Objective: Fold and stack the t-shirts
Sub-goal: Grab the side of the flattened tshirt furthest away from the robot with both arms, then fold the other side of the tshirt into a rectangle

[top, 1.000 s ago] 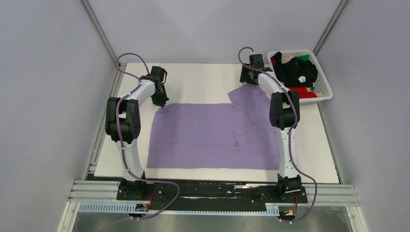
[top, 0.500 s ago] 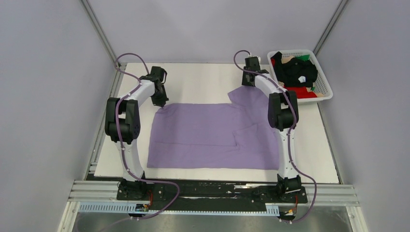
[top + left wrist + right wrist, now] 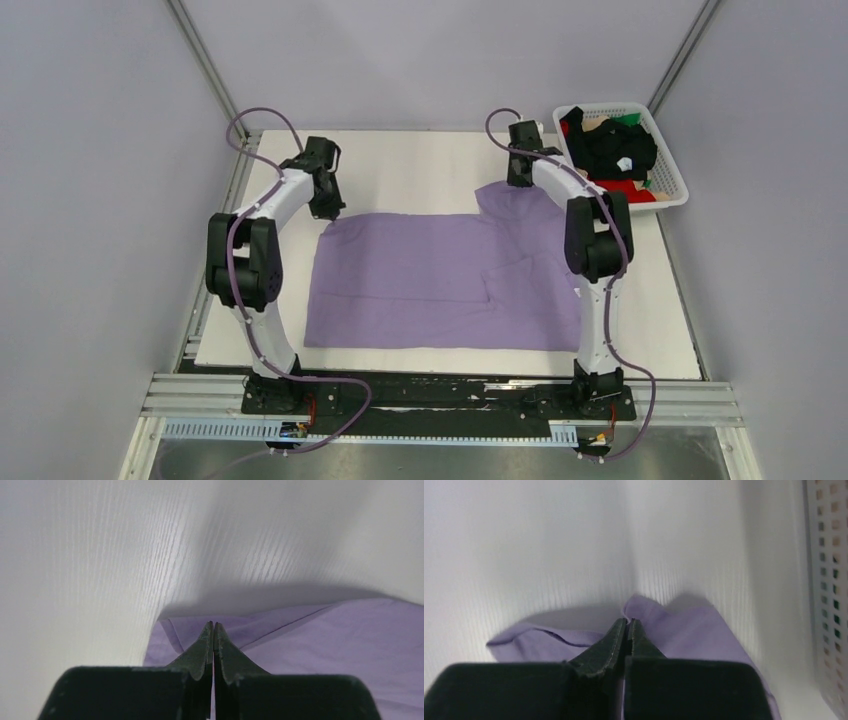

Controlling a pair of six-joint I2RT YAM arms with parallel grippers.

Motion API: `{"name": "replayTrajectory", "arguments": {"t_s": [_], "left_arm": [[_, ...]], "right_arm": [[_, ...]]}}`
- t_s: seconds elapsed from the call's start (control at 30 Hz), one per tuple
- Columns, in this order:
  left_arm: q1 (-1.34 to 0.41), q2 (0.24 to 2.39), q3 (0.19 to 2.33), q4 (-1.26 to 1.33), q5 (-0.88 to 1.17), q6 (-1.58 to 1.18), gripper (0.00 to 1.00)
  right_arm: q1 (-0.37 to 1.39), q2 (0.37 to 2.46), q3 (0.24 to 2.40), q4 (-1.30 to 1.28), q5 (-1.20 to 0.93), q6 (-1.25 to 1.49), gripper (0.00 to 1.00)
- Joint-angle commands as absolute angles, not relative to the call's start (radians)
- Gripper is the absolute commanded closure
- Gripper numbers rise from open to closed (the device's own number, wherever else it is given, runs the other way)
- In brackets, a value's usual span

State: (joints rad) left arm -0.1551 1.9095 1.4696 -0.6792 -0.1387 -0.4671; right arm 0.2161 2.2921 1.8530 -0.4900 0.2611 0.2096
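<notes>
The lavender t-shirt lies spread across the middle of the white table, mostly flat, with a stepped crease showing in its right half and one flap reaching out toward the far edge at its far right corner. The left gripper is at the shirt's far left corner; in the left wrist view its fingers are pressed together with no gap, and the purple hem rises to meet their tips with a shadow under it, so the gripper is pinching the cloth. The right gripper is at the far right flap, and its fingers are likewise closed tight, with a raised peak of purple cloth caught at the tips and a shadow on the table behind it. Both arms are stretched forward from their bases at the near edge, one on each side of the shirt. The white lattice basket stands at the far right corner of the table, close beside the spread shirt, and holds a heap of other shirts: a black t-shirt on top, with red cloth, green cloth and beige cloth showing around it
</notes>
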Motion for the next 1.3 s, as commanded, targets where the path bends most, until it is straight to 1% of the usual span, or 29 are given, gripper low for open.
{"name": "replayTrajectory", "arguments": {"t_s": [0.0, 0.2, 0.43, 0.8, 0.97, 1.17, 1.27], "left_arm": [[-0.159, 1.783, 1.395, -0.651, -0.132, -0.482, 1.0], [-0.166, 1.66, 1.278, -0.631, -0.119, -0.488, 1.0], [-0.18, 1.504, 1.143, -0.633, -0.129, -0.52, 1.0], [-0.184, 1.326, 1.002, -0.686, -0.165, -0.568, 1.0], [-0.184, 1.241, 0.957, -0.711, -0.212, -0.596, 1.0], [-0.184, 1.203, 0.933, -0.719, -0.246, -0.622, 1.0], [-0.184, 1.2, 0.919, -0.715, -0.243, -0.629, 1.0]], "right_arm": [[0.24, 2.053, 1.693, -0.472, 0.268, 0.249, 1.0], [0.274, 1.814, 1.415, -0.459, 0.298, 0.3, 1.0], [0.312, 1.575, 1.227, -0.528, 0.356, 0.348, 1.0], [0.353, 1.285, 1.105, -0.758, 0.367, 0.418, 1.0], [0.364, 1.217, 1.074, -0.879, 0.364, 0.469, 1.0], [0.38, 1.143, 1.046, -0.987, 0.318, 0.523, 0.99], [0.417, 1.133, 1.06, -1.031, 0.296, 0.546, 0.99]]}}
